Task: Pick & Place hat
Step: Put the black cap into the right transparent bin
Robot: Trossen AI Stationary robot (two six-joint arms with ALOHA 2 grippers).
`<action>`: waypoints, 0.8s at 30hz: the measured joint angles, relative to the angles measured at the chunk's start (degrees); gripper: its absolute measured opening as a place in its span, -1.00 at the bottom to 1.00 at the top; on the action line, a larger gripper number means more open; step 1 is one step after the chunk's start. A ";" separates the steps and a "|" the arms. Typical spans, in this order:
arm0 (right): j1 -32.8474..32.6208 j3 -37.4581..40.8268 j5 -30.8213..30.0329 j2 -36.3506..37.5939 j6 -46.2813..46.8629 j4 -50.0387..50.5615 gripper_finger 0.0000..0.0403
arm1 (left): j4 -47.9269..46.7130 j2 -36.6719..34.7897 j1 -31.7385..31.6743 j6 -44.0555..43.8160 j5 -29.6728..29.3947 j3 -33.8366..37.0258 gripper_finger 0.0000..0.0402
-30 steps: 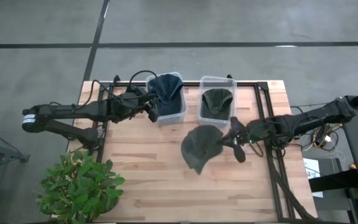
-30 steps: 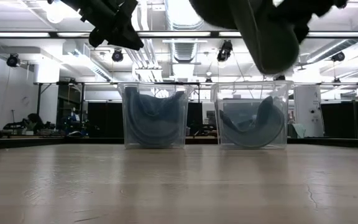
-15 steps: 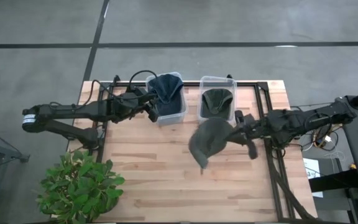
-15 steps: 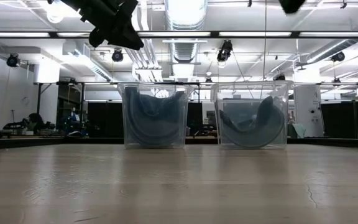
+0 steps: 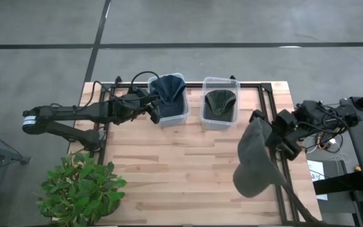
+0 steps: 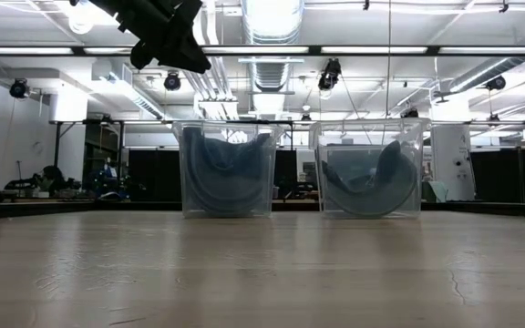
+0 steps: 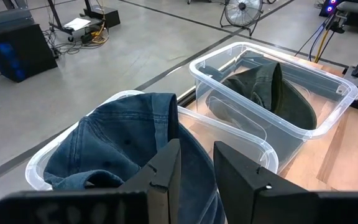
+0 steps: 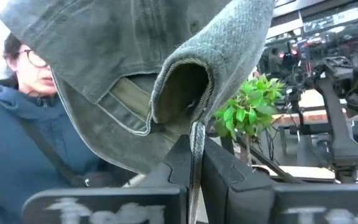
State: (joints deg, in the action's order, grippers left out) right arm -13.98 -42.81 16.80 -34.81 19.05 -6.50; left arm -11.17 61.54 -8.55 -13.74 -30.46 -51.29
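Observation:
A grey-green cap (image 5: 254,165) hangs from my right gripper (image 5: 271,134) over the table's right side, clear of the wood. In the right wrist view the cap (image 8: 135,56) fills the upper middle of the picture and my right gripper (image 8: 194,163) is shut on it. My left gripper (image 5: 154,108) hovers by the left clear bin (image 5: 184,94), its fingers slightly open above the blue denim cap (image 7: 123,143) inside. A dark green cap (image 5: 220,101) lies in the right clear bin (image 5: 220,80). My right gripper pinches a thin edge of the grey-green cap (image 8: 195,134) between its two fingers. The cap is lifted clear of the table. Its crown spreads out beyond the fingers toward the table's near edge (image 5: 251,180).
A potted plant (image 5: 84,186) stands at the table's near left corner. A black frame rail (image 5: 281,176) runs along the right side under the hanging cap. A person in a blue hoodie (image 8: 17,149) stands beyond the table. Bare wood (image 5: 169,170) lies in front of both bins.
My right gripper has risen and swung from in front of the right bin toward the table's right edge. It carried the grey-green cap, which has left the low view and now hangs over the right rail.

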 joint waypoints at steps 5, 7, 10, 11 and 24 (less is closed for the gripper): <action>-0.01 0.04 -8.56 0.10 1.10 2.38 -0.94 | -0.01 0.00 0.00 0.01 0.00 0.00 -0.55; 0.00 0.07 -18.43 0.09 4.14 7.22 -0.94 | 0.00 0.00 0.00 0.02 0.00 0.00 -0.55; 0.06 0.16 -38.16 -0.09 11.60 16.20 -0.94 | -0.01 0.00 -0.01 0.01 0.00 0.00 -0.55; 0.05 0.20 -44.48 -0.23 14.97 18.95 -0.94 | 0.00 0.00 -0.01 0.02 0.00 0.00 -0.55; 8.67 0.17 -59.85 -2.02 38.92 33.34 -0.94 | 0.03 0.00 0.01 0.02 0.00 0.00 -0.55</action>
State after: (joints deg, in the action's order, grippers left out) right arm -5.31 -42.63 -43.06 -36.82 57.97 26.84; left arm -11.14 61.54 -8.54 -13.72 -30.46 -51.29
